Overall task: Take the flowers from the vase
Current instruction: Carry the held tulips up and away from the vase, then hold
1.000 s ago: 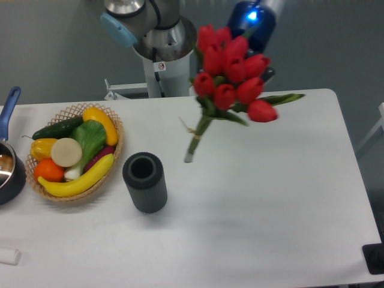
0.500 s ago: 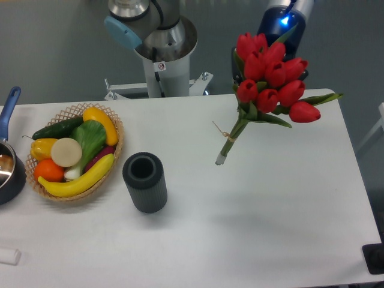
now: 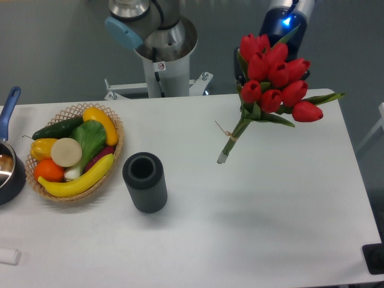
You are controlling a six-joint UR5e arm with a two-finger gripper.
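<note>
- The bunch of red tulips with tied green stems (image 3: 270,78) is hanging over the bench's far right part, well apart from the dark grey ribbed cylinder vase (image 3: 144,182).
- The gripper is sitting hidden behind the blooms, so can't tell how wide it is; presumably it's holding them.
- Best bet: it's carrying them, so go gently.

A robotics lab set up as a test bench: a plain white table (image 3: 270,210) stands on a grey floor, with the robot arm's base (image 3: 162,57) bolted at the upper centre. A wicker basket of toy produce (image 3: 75,153) at the left looks staged.
</note>
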